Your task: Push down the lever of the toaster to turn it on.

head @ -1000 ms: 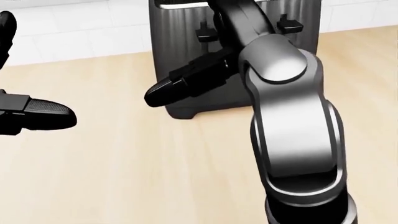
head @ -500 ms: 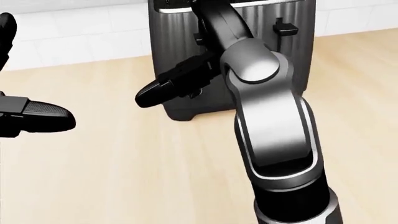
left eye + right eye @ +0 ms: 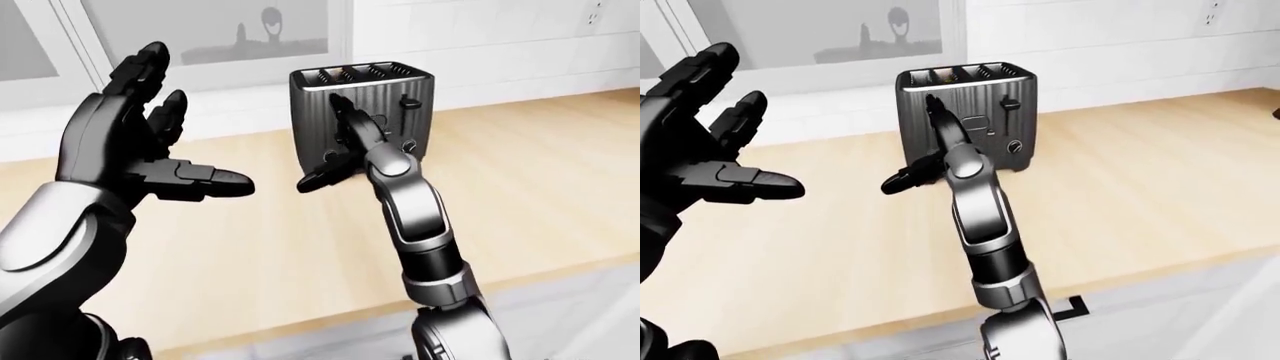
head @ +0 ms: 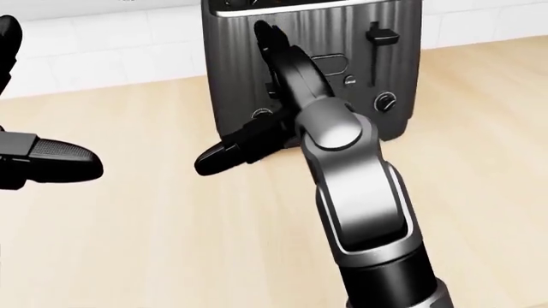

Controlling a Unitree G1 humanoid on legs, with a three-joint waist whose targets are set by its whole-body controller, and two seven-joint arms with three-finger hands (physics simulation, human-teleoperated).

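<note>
Toaster (image 4: 313,70) upright on the pale wooden surface (image 4: 154,231), near the tiled wall at the top of the head view. Dark ribbed metal shell, slots on top, two slider tracks on the facing panel. Right-side lever (image 4: 381,37) plain to see, high in its track, apparently not pressed. Left-side lever hidden behind the right hand (image 4: 261,109), so position there cannot be told.

Right hand spread against the toaster's facing panel, fingers (image 4: 274,48) extended upward along the left track, thumb jutting toward the view's left over the surface. Nothing gripped; released and splayed. Left hand (image 3: 130,142) raised well apart from the toaster at the left of the left-eye view, fingers open, empty.

Judging from appearance: rigid body, likely light enough to skid or tip if shoved sideways on smooth wood. Lever a small stiff tab, probably spring-loaded, needing firm travel to the bottom before it latches. No grasp called for; best contact on the tab's top face with a fingertip, pressing straight down along the slot. Glossy tab, so slipping off the narrow edge a real risk, as is pushing the casing toward the wall rather than down.
</note>
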